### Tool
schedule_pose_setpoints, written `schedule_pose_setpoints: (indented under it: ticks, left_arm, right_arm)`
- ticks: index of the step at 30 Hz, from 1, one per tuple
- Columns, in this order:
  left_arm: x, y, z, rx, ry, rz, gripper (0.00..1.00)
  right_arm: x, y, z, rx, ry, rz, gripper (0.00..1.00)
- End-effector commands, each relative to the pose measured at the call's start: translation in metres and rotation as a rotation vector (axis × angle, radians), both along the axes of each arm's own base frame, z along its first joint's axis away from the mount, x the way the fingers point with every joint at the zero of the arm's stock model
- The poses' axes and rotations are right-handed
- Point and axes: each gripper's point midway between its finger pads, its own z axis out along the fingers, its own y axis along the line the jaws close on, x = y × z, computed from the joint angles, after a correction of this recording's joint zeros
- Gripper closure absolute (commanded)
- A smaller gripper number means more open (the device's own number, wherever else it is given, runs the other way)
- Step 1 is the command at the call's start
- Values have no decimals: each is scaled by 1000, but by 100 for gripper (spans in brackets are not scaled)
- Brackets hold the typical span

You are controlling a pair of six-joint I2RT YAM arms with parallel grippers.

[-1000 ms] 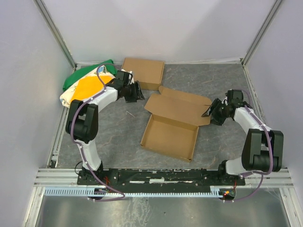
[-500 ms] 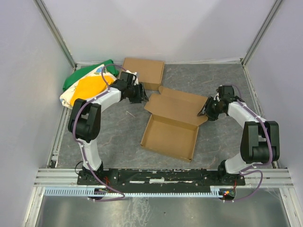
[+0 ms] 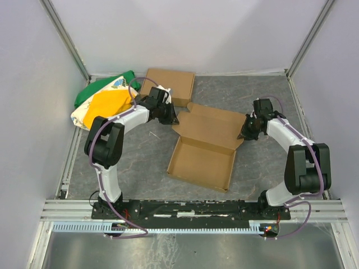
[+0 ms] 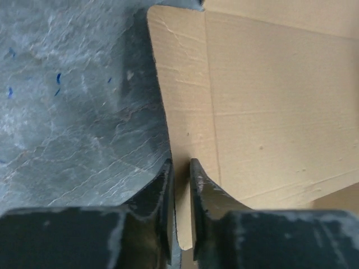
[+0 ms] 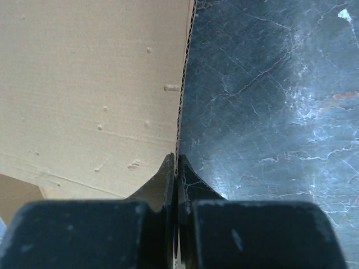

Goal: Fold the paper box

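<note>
The paper box [image 3: 201,162] lies in the middle of the table as a shallow open tray, its lid [image 3: 210,129] spread out behind it. My left gripper [image 3: 173,119] is at the lid's left flap. In the left wrist view its jaws [image 4: 180,165] stand almost together, with the flap's rounded edge [image 4: 185,112] between them. My right gripper [image 3: 242,134] is at the lid's right flap. In the right wrist view it [image 5: 176,159] is shut tight on the cardboard edge [image 5: 182,101], seen end-on.
A ready-made brown cardboard box [image 3: 170,85] lies at the back, just behind the left gripper. A green, yellow and white bag [image 3: 104,103] sits at the back left. A small stick [image 3: 153,135] lies on the grey table [image 3: 263,95]. Walls stand on three sides.
Both grippers moved inward to the lid's side flaps, the left one rightward and the right one leftward. Both jaws closed from open onto the flap edges.
</note>
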Motion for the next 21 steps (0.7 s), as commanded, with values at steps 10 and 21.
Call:
schedule_pose_setpoints:
  ticks: [10,21]
  left_arm:
    - [-19,-16,86,188,-359,-43,97]
    - [-57,25,140,191,-618,260,97]
  right_arm:
    - [3,3,72,-195,-223,78,98]
    - [15,26,95,-258,-572,119,99]
